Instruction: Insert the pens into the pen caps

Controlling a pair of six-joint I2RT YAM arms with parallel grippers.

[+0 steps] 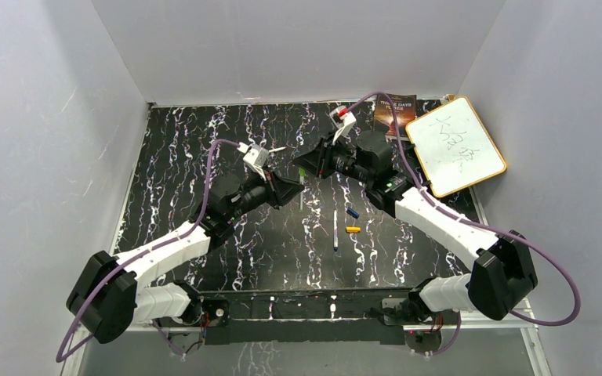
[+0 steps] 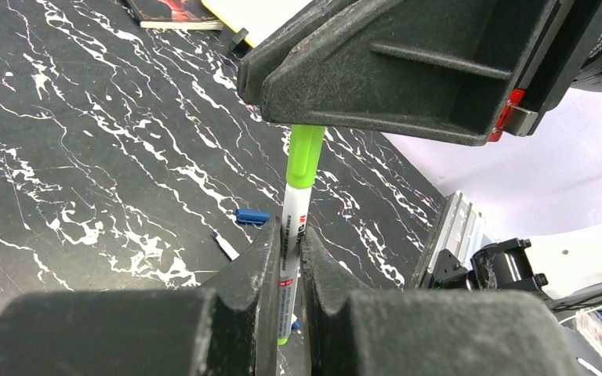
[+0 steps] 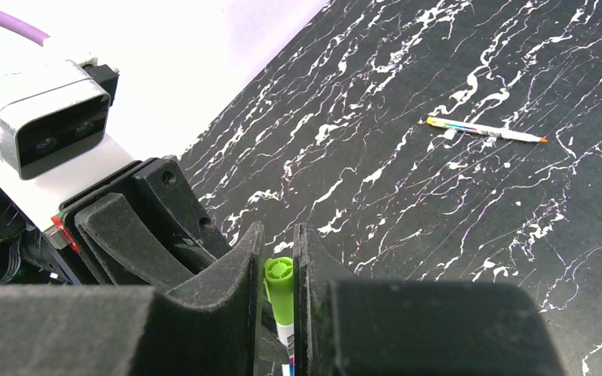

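A green-ended pen (image 2: pixel 295 223) stands between both grippers above the table's middle. My left gripper (image 2: pixel 288 235) is shut on its white barrel. The green pen cap (image 3: pixel 279 286) sits over the pen's upper end, and my right gripper (image 3: pixel 277 235) is shut on that cap. In the top view the left gripper (image 1: pixel 288 189) and right gripper (image 1: pixel 305 166) meet nose to nose. A blue-ended pen (image 1: pixel 335 227), a blue cap (image 1: pixel 352 211) and a yellow cap (image 1: pixel 353 229) lie on the table nearby. A whitish pen (image 3: pixel 486 131) lies further off.
A small whiteboard with an orange rim (image 1: pixel 455 145) and a dark book (image 1: pixel 396 110) lie at the back right corner. Grey walls enclose the black marbled table (image 1: pixel 172 157) on three sides.
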